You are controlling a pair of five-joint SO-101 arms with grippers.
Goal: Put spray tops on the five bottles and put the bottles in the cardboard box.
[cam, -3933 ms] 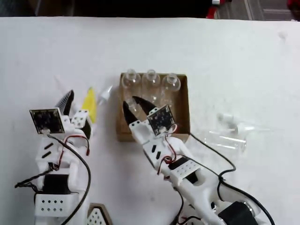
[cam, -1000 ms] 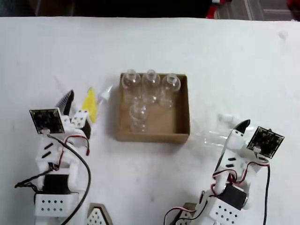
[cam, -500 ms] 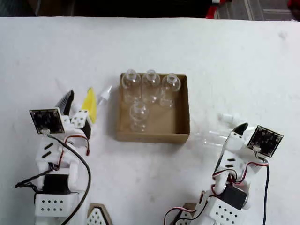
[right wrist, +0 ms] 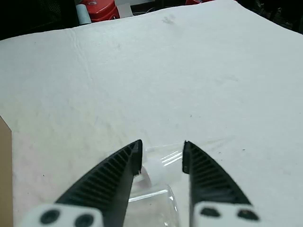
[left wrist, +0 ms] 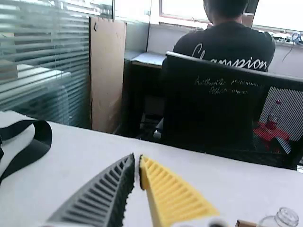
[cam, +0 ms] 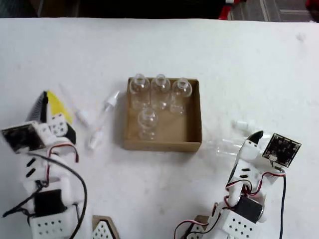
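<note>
1. Four clear bottles (cam: 147,119) stand upright in the cardboard box (cam: 196,114). Three form a row along its far wall and one stands alone nearer the arms.
2. One fifth bottle (cam: 227,147) lies on its side on the white table (cam: 224,55), just beside the box's right wall.
3. The right gripper (cam: 256,135) is at that lying bottle. In the right wrist view its (right wrist: 161,149) black fingers are parted by a narrow gap, with the bottle's (right wrist: 154,194) base showing in the gap. Whether they touch the glass cannot be told.
4. A small white spray top (cam: 243,124) lies just beyond this gripper.
5. More spray tops (cam: 110,101) lie scattered left of the box.
6. The left gripper (cam: 46,94) is farther left, well apart from the box. In its wrist view its (left wrist: 135,165) grey and yellow fingers are pressed together, holding nothing.
</note>
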